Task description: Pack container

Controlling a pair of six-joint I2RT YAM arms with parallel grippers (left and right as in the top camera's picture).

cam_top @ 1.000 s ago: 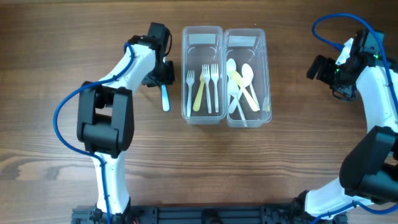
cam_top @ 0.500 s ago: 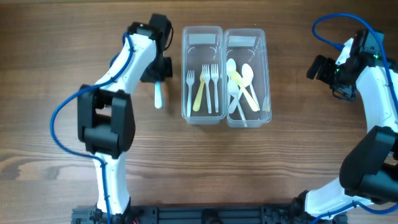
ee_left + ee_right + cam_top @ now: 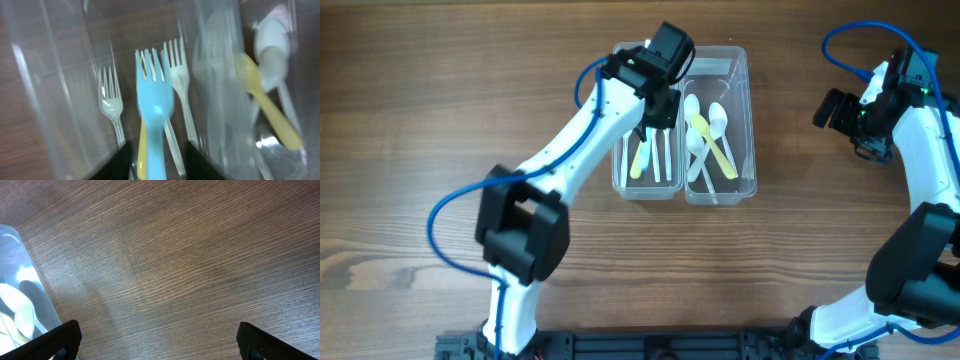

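Two clear plastic containers stand side by side at the table's far middle. The left container point(image 3: 620, 170) holds forks point(image 3: 642, 158); the right container point(image 3: 748, 100) holds white and yellow spoons point(image 3: 710, 140). My left gripper point(image 3: 657, 112) is opening and has just let go of a light blue fork point(image 3: 154, 115) over the left container, above the white and yellow forks point(image 3: 111, 102) inside. My right gripper point(image 3: 157, 342) is open and empty above bare table, right of the containers; it also shows in the overhead view point(image 3: 832, 110).
The wooden table point(image 3: 410, 150) surrounds the containers. The right container's corner with spoons shows at the left edge of the right wrist view point(image 3: 20, 300).
My left arm has lifted the blue fork from the table left of the containers and swung it right, over the fork container. The right arm has not moved.
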